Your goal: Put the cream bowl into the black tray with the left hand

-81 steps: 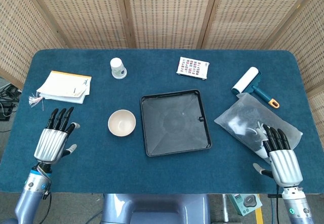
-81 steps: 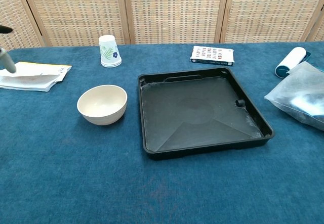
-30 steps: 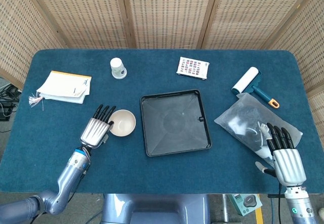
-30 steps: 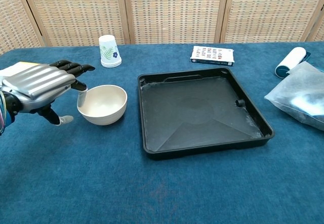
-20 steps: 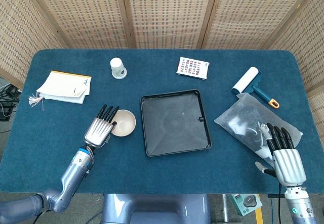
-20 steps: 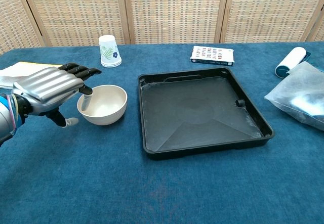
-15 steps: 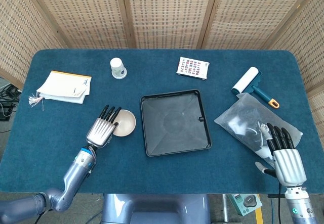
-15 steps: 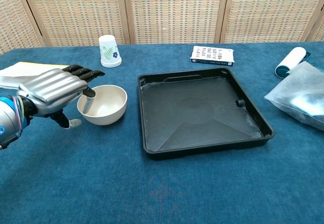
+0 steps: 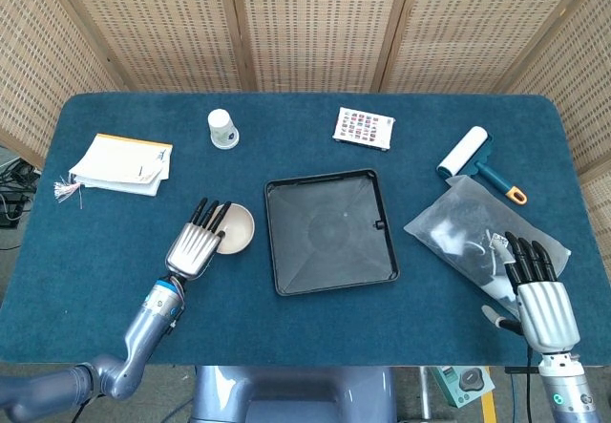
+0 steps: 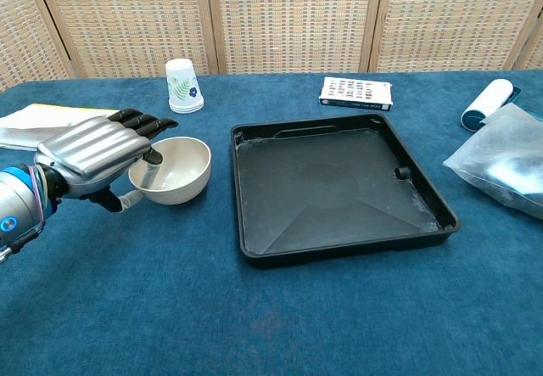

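Note:
The cream bowl (image 9: 236, 229) (image 10: 178, 167) is left of the black tray (image 9: 333, 285) (image 10: 339, 251), a small gap from its left rim. My left hand (image 9: 195, 243) (image 10: 92, 153) grips the bowl's left rim, fingers over the edge and into the bowl, thumb below it. In the chest view the bowl looks tilted and slightly raised off the cloth. The tray holds nothing. My right hand (image 9: 537, 294) hovers at the front right with fingers stretched out, holding nothing, beside a plastic bag (image 9: 466, 224).
A paper cup (image 9: 222, 129) (image 10: 183, 86) and a stack of papers (image 9: 122, 163) (image 10: 53, 125) are at the back left. A patterned card box (image 9: 363, 127) (image 10: 356, 92) lies behind the tray. A lint roller (image 9: 466, 154) (image 10: 485, 104) is at the right.
My left hand came in from the front left to the bowl, slid its fingers over the rim and took hold. The bowl has risen slightly and shifted. The right hand stayed put.

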Controlling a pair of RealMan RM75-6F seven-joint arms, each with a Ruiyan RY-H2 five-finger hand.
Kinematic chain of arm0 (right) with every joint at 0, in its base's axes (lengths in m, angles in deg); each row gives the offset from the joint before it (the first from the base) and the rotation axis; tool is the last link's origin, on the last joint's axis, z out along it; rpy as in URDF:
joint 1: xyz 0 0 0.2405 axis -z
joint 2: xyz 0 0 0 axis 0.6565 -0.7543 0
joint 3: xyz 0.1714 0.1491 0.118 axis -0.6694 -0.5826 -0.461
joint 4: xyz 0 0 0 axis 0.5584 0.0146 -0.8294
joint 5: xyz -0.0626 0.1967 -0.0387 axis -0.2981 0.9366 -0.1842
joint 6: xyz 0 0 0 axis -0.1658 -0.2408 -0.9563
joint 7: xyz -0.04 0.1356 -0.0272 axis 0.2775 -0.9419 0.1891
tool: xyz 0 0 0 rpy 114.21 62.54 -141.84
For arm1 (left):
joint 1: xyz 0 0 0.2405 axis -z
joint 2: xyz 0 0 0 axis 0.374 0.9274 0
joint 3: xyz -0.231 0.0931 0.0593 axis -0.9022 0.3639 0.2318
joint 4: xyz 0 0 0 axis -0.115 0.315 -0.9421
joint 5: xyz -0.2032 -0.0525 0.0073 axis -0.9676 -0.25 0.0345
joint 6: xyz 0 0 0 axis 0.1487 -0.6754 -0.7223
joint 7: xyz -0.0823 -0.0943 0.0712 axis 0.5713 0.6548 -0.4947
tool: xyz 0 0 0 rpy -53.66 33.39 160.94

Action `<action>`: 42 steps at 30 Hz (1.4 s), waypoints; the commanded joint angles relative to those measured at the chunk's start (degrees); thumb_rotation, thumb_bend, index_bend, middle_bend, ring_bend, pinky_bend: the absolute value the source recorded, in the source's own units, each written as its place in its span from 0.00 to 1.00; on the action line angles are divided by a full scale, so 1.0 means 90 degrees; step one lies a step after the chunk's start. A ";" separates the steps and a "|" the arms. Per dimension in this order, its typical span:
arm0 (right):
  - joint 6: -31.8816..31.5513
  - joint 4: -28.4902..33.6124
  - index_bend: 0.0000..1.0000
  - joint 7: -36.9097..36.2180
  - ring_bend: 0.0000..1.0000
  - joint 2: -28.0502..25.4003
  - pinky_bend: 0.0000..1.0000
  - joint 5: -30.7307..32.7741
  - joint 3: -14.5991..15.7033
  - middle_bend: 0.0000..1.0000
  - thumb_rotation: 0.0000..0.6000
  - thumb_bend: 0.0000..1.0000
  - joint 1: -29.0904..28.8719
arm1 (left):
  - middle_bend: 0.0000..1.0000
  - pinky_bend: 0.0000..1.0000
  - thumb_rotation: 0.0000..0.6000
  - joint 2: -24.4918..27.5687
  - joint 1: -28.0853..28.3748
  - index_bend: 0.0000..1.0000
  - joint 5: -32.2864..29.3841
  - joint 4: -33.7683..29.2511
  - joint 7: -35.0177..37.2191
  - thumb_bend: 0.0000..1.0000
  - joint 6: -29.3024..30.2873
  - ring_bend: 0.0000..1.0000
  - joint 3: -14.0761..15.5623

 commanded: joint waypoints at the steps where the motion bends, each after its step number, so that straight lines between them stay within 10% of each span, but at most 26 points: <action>1: -0.0003 0.0001 0.00 -0.0003 0.00 -0.0002 0.00 0.0001 -0.0001 0.00 1.00 0.14 0.0002 | 0.00 0.00 1.00 -0.0001 0.0006 0.63 0.0031 0.0017 0.0026 0.51 0.0032 0.00 0.0023; 23: 0.0050 -0.0085 0.00 -0.0186 0.00 -0.0014 0.00 0.0137 -0.0054 0.00 1.00 0.14 -0.0001 | 0.00 0.00 1.00 0.0394 0.0541 0.64 0.0114 -0.0951 -0.0569 0.51 0.0037 0.00 -0.0401; 42: 0.0401 -0.0455 0.00 -0.0695 0.00 0.0030 0.00 0.0614 -0.0181 0.00 1.00 0.14 -0.0060 | 0.00 0.00 1.00 -0.0845 0.2309 0.64 -0.1100 -0.0299 -0.1947 0.51 -0.1167 0.00 -0.1178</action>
